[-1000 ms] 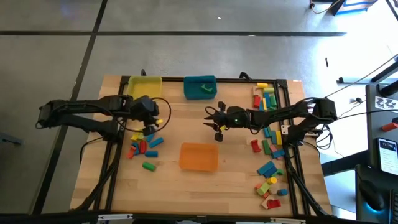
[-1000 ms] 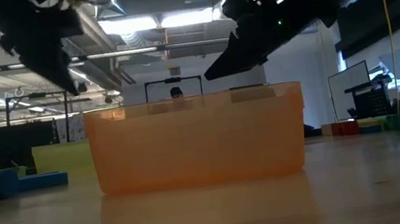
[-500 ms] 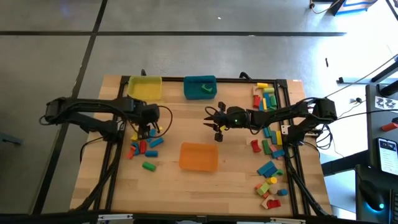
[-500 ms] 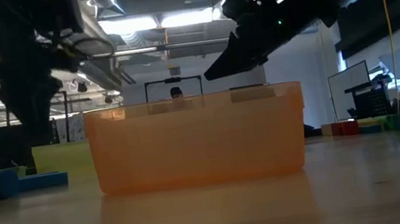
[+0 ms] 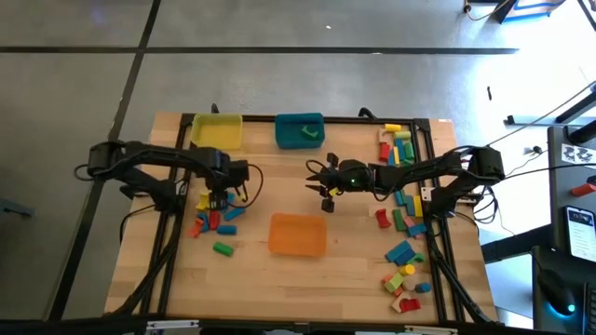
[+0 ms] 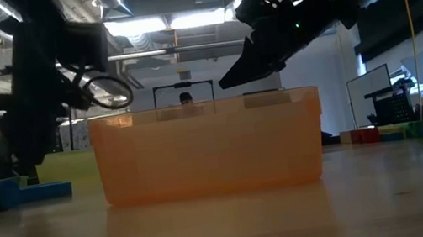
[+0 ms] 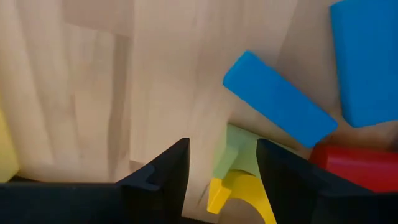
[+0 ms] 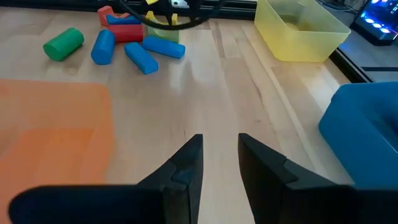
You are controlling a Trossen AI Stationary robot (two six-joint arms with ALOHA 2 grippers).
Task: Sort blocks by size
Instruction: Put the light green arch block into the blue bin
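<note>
Left gripper (image 7: pixel 221 168): fingers spread, lowered above a light green block (image 7: pixel 239 193). Right gripper (image 8: pixel 219 162): fingers slightly parted, nothing held, raised above surface (image 8: pixel 249 93).

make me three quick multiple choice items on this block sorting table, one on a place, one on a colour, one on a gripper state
1. Where is the left gripper?
A. over the orange bin
B. over the block pile near the yellow bin
C. inside the teal bin

2. What colour is the bin nearest the table's front edge?
A. orange
B. teal
C. yellow

3. How are the right gripper's jaws?
A. clamped on a red block
B. holding a bin
C. empty, slightly apart

Answers: 1 B, the high view shows it above the left block pile; 2 A, the orange bin sits closest; 3 C, the right wrist view shows bare table between them.
</note>
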